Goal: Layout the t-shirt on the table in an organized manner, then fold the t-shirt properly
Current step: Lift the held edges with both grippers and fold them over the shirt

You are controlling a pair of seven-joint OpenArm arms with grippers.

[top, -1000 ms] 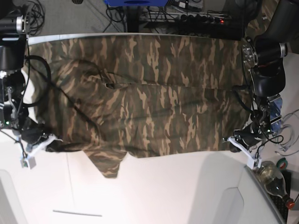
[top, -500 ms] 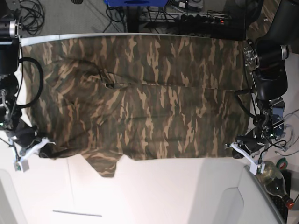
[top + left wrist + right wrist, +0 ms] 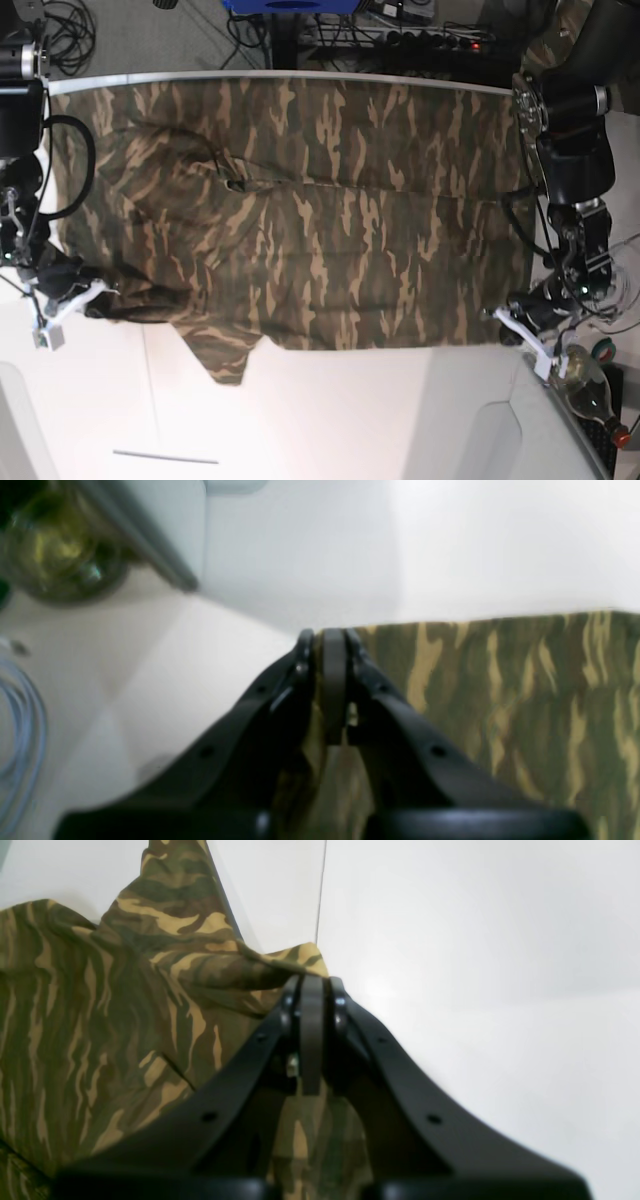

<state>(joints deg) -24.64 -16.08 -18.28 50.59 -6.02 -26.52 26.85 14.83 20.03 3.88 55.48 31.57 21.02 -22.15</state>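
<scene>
T-shirt (image 3: pixel 300 210) corners in both claws

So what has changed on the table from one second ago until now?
The left end effector pulled the t-shirt toward the near side of the table, and each end effector shifted outward toward its own side. The near hem now lies lower in the base view and straighter. Both stayed shut on the cloth; the far edge and the hanging sleeve look much the same.
</scene>
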